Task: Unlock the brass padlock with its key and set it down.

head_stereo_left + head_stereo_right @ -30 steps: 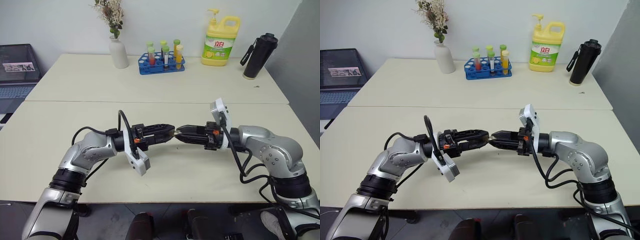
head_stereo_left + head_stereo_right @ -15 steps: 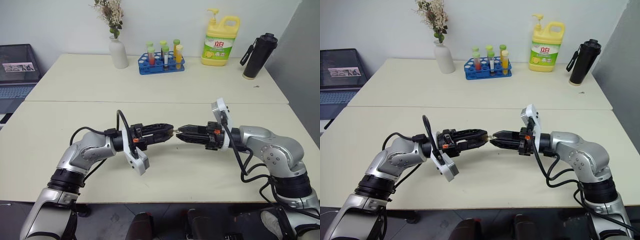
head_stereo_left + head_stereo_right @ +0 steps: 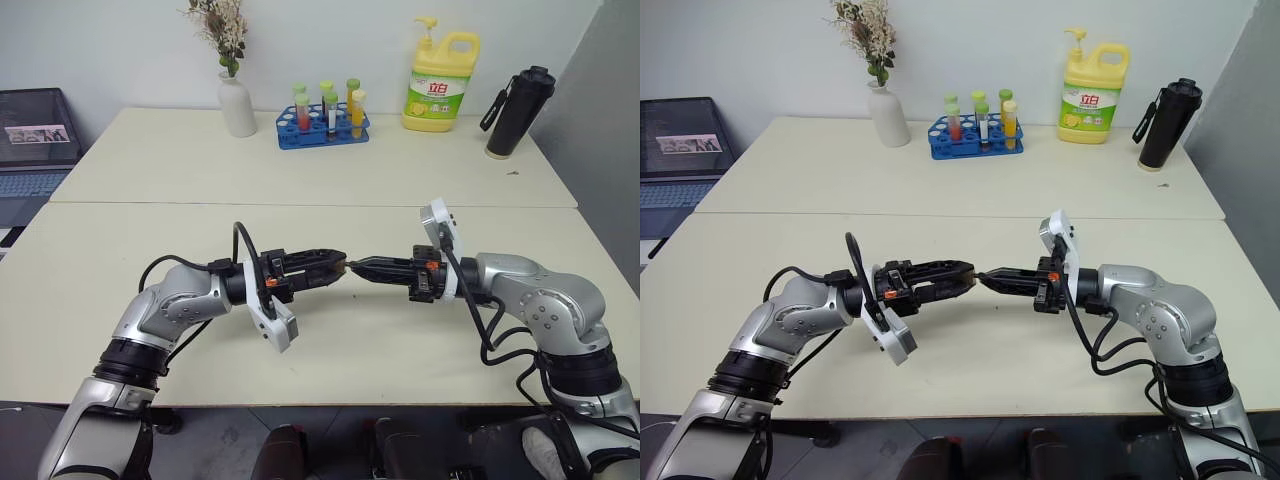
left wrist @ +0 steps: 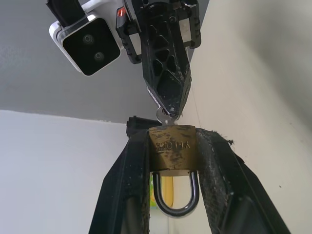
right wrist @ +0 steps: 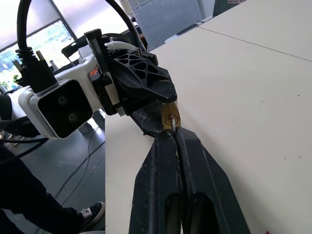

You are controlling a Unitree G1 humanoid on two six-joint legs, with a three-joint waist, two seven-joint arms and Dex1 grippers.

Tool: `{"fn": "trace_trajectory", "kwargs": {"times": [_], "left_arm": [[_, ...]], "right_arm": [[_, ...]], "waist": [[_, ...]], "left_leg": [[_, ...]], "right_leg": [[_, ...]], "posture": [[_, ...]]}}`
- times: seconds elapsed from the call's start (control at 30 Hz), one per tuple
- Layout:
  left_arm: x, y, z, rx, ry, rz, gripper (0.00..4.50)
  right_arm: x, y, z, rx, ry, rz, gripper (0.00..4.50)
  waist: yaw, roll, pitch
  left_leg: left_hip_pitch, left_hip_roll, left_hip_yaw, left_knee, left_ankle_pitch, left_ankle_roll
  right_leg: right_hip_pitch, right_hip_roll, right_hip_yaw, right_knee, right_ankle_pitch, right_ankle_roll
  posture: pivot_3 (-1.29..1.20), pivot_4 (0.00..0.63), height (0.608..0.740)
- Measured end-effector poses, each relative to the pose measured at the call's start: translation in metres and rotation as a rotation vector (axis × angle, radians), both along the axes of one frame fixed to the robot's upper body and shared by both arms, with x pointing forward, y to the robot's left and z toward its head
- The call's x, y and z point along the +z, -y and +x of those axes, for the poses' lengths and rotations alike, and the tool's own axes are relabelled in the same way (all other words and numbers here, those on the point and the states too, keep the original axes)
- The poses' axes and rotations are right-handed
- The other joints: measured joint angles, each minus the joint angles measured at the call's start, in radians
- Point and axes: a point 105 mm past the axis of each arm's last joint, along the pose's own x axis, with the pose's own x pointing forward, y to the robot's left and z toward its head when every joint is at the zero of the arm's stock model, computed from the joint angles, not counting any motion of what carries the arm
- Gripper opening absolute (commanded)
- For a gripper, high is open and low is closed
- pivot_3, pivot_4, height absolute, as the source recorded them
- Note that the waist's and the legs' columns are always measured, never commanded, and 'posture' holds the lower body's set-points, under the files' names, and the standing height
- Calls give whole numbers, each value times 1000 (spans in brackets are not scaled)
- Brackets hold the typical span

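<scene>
I saw both arms raised above the pale tabletop (image 3: 300, 380), their tips meeting in the air near the middle of it. The left tool (image 4: 173, 156) pointed toward the right one and was clamped on the brass padlock (image 4: 173, 148): its two black fingers (image 4: 127, 180) pressed the flat sides of the yellow body, and the silvery shackle (image 4: 175, 195) hung in a closed loop between the fingers, toward the wrist. The keyhole face of the padlock looked toward the right tool (image 5: 172, 135). That tool had its fingers pressed together, with no gap between them, and it pinched the key (image 4: 165, 118) at its tip. In the left wrist view the small silvery key stood right at the top edge of the padlock body; in the right wrist view its thin blade touched the keyhole, but I could not tell how deep it sat. The padlock was held well above the tabletop, not lying on it.

At the far side of the tabletop stood a white vase (image 3: 238, 105), a blue rack of tubes (image 3: 323, 125), a yellow soap bottle (image 3: 441, 85) and a black flask (image 3: 516, 112)
</scene>
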Motion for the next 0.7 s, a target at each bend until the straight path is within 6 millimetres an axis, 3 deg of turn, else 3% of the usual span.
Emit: {"fn": "trace_trajectory", "kwargs": {"times": [0.7], "left_arm": [[-1, 2, -5, -27, 29, 5, 975]], "right_arm": [[0, 1, -1, -3, -463, 105, 0]], "waist": [[-1, 0, 0]], "left_leg": [[-1, 0, 0, -1, 0, 0]], "right_leg": [[0, -1, 0, 0, 1, -1]], "posture": [[0, 150, 740]]}}
